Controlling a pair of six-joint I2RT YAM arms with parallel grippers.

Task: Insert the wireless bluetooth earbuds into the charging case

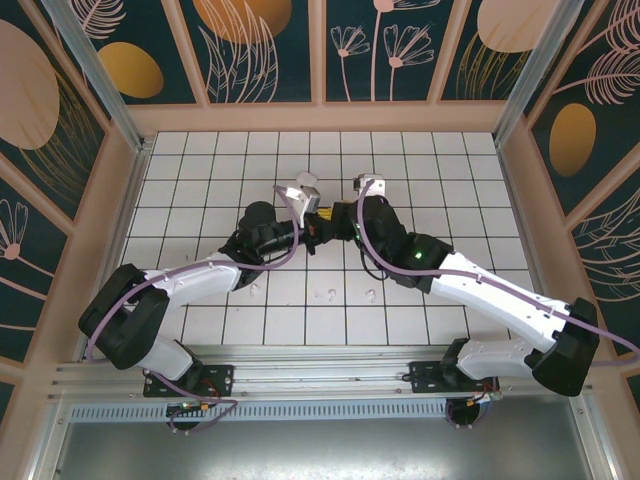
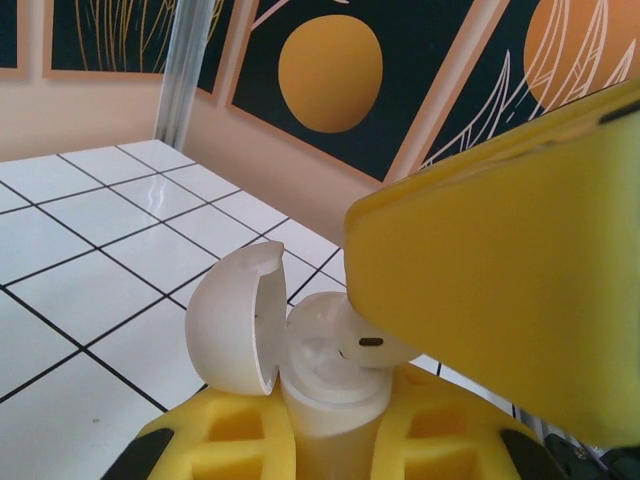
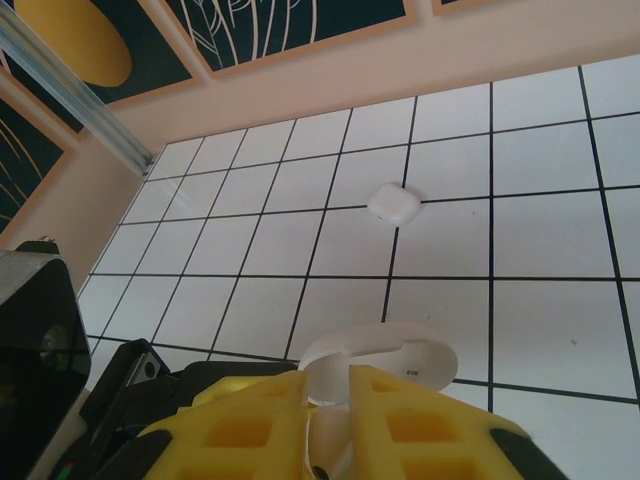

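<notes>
Left wrist: white clamshell case (image 2: 240, 325), rounded earbud (image 2: 372, 340), gridded yellow L claw (image 2: 335, 448).

No lettering, brand, number or sign is being shown clearly enough to be read in any of the views. A small dark printed mark (image 3: 408, 372) is being displayed on the open white rounded plastic charging case (image 3: 385, 352) in the right wrist view, but it is being rendered too small and too blurred for any character to be made out.
</notes>
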